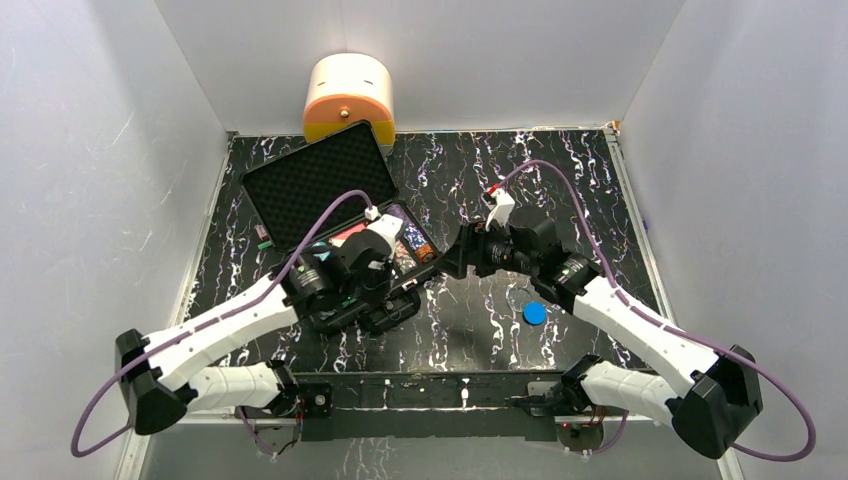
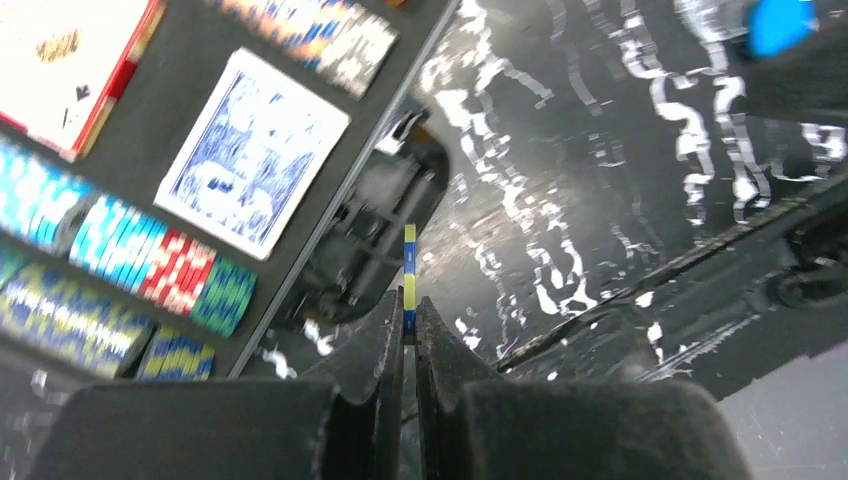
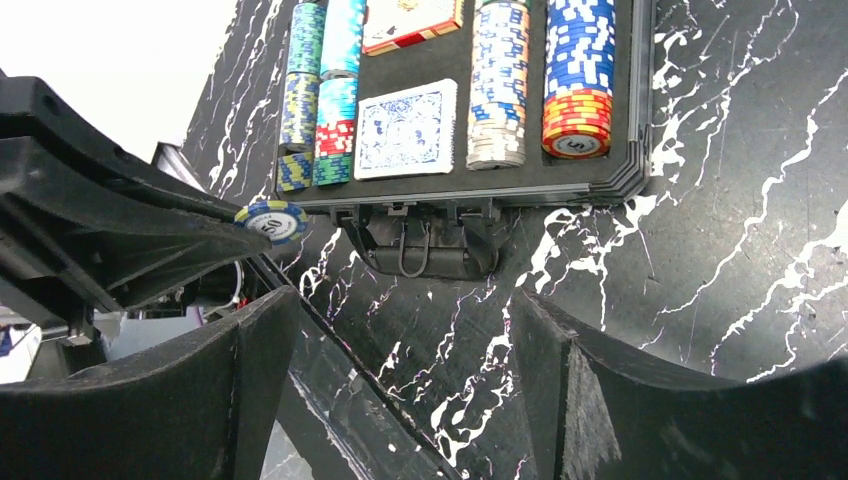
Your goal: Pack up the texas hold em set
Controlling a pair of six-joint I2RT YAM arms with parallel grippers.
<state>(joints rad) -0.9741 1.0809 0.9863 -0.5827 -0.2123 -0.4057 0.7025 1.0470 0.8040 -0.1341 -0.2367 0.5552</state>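
The texas hold em set is a black briefcase [image 1: 352,312], open, with its foam-lined lid [image 1: 315,185] tilted back. In the right wrist view its tray [image 3: 460,180] holds rows of coloured chips [image 3: 578,80], a blue deck [image 3: 405,130] and a red deck [image 3: 410,20]. My left gripper [image 2: 409,305] is shut on a blue-and-yellow chip [image 2: 409,270], seen edge-on, just in front of the case handle [image 2: 385,215]. The same chip [image 3: 271,220] shows its face in the right wrist view. My right gripper [image 3: 400,370] stands open and empty over the table, facing the handle [image 3: 420,250]. A blue disc [image 1: 534,313] lies on the table.
A cream-and-orange rounded container [image 1: 348,98] stands against the back wall behind the lid. White walls close in the black marbled table [image 1: 560,180] on three sides. The arms' base rail [image 1: 430,390] runs along the near edge.
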